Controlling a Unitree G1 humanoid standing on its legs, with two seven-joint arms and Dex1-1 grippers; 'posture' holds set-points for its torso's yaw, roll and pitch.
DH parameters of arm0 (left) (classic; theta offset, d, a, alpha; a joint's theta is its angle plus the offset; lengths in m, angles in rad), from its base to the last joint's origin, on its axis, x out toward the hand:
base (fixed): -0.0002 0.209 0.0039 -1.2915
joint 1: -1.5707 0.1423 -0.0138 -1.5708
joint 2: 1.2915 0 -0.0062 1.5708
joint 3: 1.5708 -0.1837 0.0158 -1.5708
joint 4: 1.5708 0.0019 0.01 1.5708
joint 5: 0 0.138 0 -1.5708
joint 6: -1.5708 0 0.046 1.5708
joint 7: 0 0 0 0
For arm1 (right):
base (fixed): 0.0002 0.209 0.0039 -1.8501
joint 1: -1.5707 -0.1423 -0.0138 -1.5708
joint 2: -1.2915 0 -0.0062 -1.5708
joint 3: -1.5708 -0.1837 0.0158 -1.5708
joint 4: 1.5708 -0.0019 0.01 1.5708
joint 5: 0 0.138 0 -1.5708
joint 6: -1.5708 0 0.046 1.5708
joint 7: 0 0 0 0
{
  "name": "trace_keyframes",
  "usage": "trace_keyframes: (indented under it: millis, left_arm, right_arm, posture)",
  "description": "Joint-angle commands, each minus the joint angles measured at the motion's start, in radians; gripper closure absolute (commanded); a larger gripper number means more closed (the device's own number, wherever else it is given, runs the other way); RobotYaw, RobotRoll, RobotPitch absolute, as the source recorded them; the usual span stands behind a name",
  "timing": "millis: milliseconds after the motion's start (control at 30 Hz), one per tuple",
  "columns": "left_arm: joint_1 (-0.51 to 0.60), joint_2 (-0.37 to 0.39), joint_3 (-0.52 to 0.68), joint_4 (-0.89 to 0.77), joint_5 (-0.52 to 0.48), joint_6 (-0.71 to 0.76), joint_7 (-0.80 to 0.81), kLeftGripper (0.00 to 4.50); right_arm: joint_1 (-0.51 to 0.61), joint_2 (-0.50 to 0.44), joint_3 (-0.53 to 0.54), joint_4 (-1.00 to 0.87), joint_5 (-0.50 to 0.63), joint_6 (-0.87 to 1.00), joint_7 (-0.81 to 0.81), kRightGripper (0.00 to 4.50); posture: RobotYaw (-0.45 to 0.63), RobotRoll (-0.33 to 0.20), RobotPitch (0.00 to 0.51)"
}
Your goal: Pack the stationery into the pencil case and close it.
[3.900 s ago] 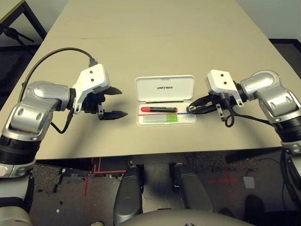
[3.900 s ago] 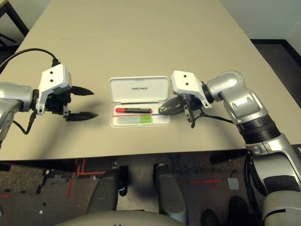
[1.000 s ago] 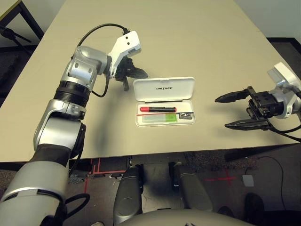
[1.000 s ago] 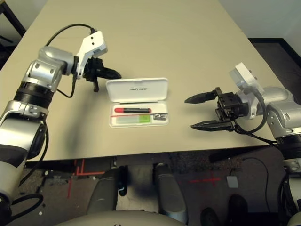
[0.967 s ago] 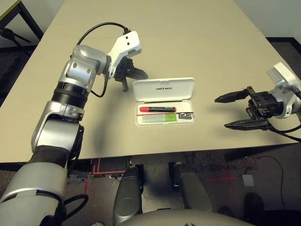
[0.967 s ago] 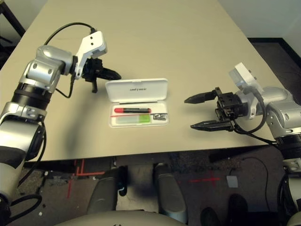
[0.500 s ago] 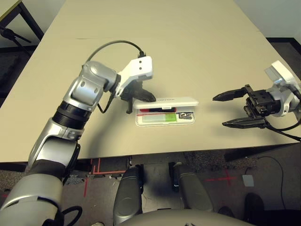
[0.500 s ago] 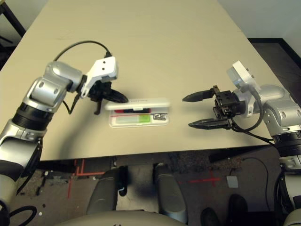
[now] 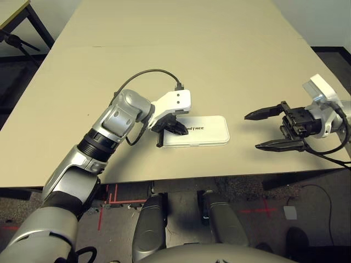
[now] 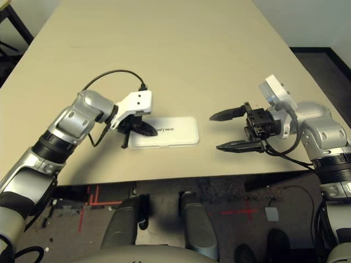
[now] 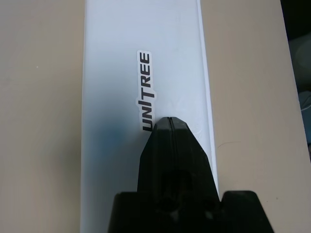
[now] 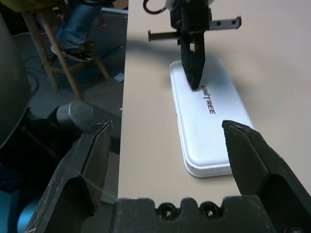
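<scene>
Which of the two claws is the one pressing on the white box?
The left gripper, jaws shut, tip resting on the pencil case lid beside the print. The right gripper hangs off to the side with jaws wide open, holding nothing.

Bright even light, soft shadows, sharp focus

pencil case (image 9: 200,131): white, black print | claws: black | table (image 9: 181,60): beige

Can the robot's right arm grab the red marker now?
Probably not. The white hard plastic pencil case is shut, its lid down flat, so whatever is inside is covered. The open right tool hangs off to the side.
</scene>
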Motion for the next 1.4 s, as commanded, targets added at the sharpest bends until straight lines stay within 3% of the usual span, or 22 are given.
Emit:
trace_keyframes:
  millis: [33, 100, 167, 333, 500, 533, 733, 833, 967, 1400]
  left_arm:
    - [0.033, -0.004, -0.048, 0.048, 0.03, 0.025, 0.01, 4.48]
    - [0.031, -0.011, -0.019, 0.04, 0.014, 0.031, 0.025, 4.48]
    - [0.03, -0.018, 0.016, 0.026, -0.003, 0.049, 0.044, 3.9]
    - [0.031, -0.036, 0.13, 0.001, -0.045, 0.093, 0.142, 2.1]
    - [0.047, -0.078, 0.353, 0.024, -0.071, 0.077, 0.399, 0.19]
    - [0.049, -0.088, 0.403, 0.032, -0.082, 0.075, 0.45, 0.05]
    - [0.09, -0.105, 0.645, 0.036, -0.094, -0.068, 0.74, 0.05]
    - [0.125, -0.106, 0.751, 0.06, -0.098, -0.169, 0.865, 0.05]
    - [0.178, -0.115, 0.841, 0.055, -0.103, -0.267, 0.997, 0.05]
    - [0.388, -0.213, 0.919, -0.015, -0.107, -0.41, 1.241, 0.05]
  right_arm:
    - [0.015, 0.02, -0.031, -0.012, -0.025, 0.019, -0.006, 0.0]
    - [0.016, 0.034, -0.042, -0.012, -0.031, 0.024, -0.019, 0.0]
    - [0.014, 0.05, -0.054, -0.013, -0.034, 0.035, -0.039, 0.0]
    - [0.01, 0.097, -0.087, -0.024, -0.041, 0.069, -0.108, 0.0]
    - [0.007, 0.172, -0.141, -0.022, -0.06, 0.077, -0.266, 0.0]
    - [0.002, 0.191, -0.156, -0.02, -0.053, 0.086, -0.301, 0.0]
    - [-0.058, 0.277, -0.217, 0.067, -0.157, 0.051, -0.585, 0.0]
    - [-0.112, 0.306, -0.248, 0.16, -0.234, 0.093, -0.815, 0.0]
    - [-0.158, 0.35, -0.309, 0.25, -0.274, 0.063, -1.01, 0.0]
    - [-0.193, 0.399, -0.381, 0.461, -0.384, -0.116, -1.329, 0.0]
  posture:
    - [-0.1, 0.0, 0.174]
    - [-0.09, 0.0, 0.175]
    - [-0.09, 0.0, 0.176]
    - [-0.08, 0.0, 0.179]
    - [-0.07, 0.0, 0.18]
    - [-0.07, 0.0, 0.179]
    - [-0.06, 0.0, 0.174]
    - [-0.05, 0.0, 0.168]
    - [-0.05, 0.0, 0.162]
    - [-0.05, 0.0, 0.162]
